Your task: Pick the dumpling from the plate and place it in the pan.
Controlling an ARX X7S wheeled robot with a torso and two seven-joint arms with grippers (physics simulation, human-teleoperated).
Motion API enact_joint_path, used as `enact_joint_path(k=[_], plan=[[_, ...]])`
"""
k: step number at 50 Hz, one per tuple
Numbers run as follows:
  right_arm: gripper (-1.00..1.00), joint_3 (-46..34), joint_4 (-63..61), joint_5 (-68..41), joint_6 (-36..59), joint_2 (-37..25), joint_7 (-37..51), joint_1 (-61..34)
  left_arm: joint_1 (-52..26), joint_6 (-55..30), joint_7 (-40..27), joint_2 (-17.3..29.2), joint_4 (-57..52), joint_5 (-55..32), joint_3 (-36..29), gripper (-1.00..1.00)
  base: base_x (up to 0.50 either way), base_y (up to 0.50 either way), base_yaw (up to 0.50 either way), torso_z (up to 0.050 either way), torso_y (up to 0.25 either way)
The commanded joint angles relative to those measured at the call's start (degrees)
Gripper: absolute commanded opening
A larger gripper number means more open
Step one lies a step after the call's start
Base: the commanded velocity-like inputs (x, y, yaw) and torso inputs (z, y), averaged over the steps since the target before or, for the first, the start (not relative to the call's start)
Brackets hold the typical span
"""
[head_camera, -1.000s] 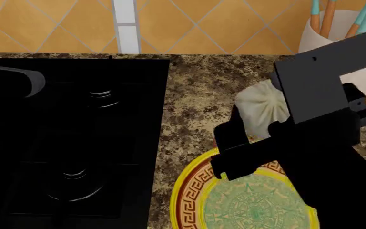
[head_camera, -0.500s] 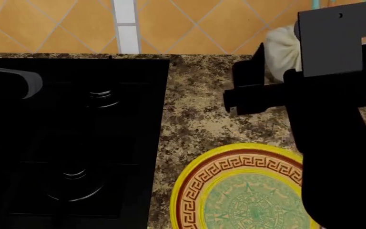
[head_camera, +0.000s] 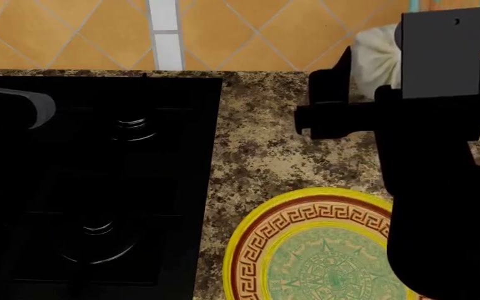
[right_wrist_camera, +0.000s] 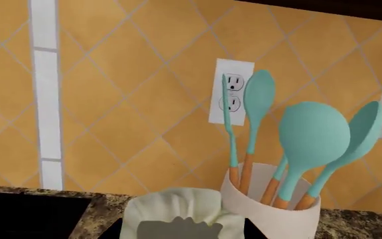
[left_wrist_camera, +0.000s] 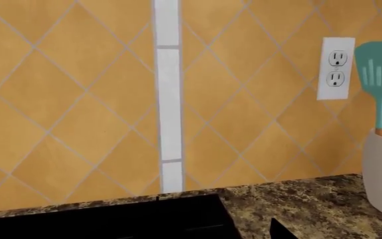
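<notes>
Off-white dumpling (head_camera: 379, 55) (lifted) in right gripper (head_camera: 340, 94).

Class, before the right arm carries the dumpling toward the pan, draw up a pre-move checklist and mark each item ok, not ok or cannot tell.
1. Dumpling in the right gripper: ok, it sits at the gripper.
2. Dumpling lifted off the plate: ok, the plate is bare.
3. Grip firm at the pads: cannot tell, the contact is hidden.
4. Clear of the utensil holder: not ok, it is very close beside the dumpling.
5. Pan location known: not ok, only a handle shows over the dark stove.
6. Left gripper out of the way: cannot tell.
</notes>
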State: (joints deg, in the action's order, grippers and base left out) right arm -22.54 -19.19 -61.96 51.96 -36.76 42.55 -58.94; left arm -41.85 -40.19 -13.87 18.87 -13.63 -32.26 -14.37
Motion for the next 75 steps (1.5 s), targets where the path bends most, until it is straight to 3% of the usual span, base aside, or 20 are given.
enact_joint_path(k=[1,75], plan=[[-1.00,-0.1,-0.2,1.2,0.4,0.1,-1.0,0.2,-0.2,0.2,-0.1,-0.1,0.3,0.0,-0.3,1.00,0.00,0.00,0.00,0.000,0.000],[-1.00,-0.1,-0.7,-0.9,0.2,0.1,-1.0,0.6,0.2,0.7,-1.1,1.0,-0.3,-1.4,-0.5,1.00,0.00,0.48,0.00,0.000,0.000]])
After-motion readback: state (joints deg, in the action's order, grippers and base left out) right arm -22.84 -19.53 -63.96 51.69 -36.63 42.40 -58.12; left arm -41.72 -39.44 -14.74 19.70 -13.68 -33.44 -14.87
